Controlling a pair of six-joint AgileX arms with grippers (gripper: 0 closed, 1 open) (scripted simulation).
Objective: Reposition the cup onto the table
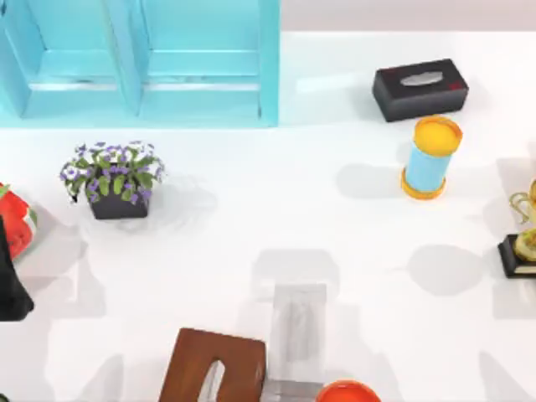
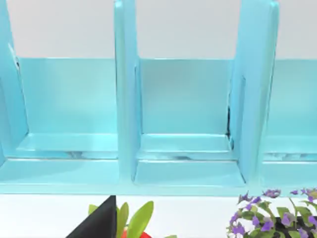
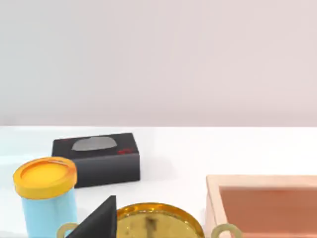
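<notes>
The left gripper (image 2: 99,223) is facing the turquoise cabinet (image 2: 183,114), near the flower pot (image 2: 277,218). The right gripper (image 3: 99,220) is hovering by the light-blue cylinder (image 3: 44,198). I cannot tell how wide either one is standing, nor where the cup is sitting. The likely risks are mistaking the cylinder for the cup, or clipping a cabinet divider or the pot while reaching over the tabletop (image 1: 251,209).

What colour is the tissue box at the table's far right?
Black tissue box with a grey opening; clearest in the right wrist view.
</notes>
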